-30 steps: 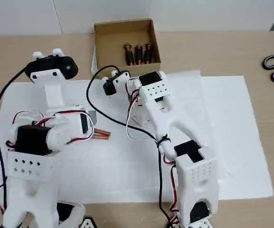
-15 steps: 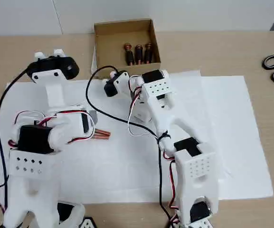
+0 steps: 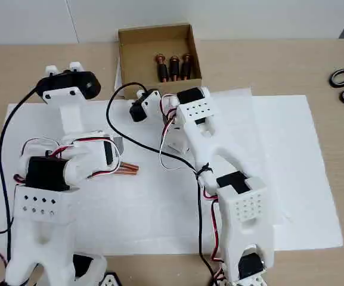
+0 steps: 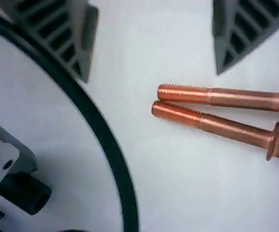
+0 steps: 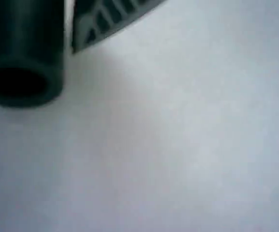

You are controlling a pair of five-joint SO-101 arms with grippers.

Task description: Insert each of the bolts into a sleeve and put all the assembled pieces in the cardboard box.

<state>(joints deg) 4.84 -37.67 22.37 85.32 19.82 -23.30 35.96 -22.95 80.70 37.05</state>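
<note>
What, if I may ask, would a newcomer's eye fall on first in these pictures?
Two copper bolts lie side by side on the white paper, near the open left pincer. Three assembled pieces stand out in the cardboard box at the far side of the table.

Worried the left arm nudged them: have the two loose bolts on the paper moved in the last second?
No. The bolts lie where they were on the white paper, equally far from the cardboard box.

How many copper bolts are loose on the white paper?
2. One bolt and a second bolt lie side by side on the paper by the left gripper. More may be hidden.
</note>
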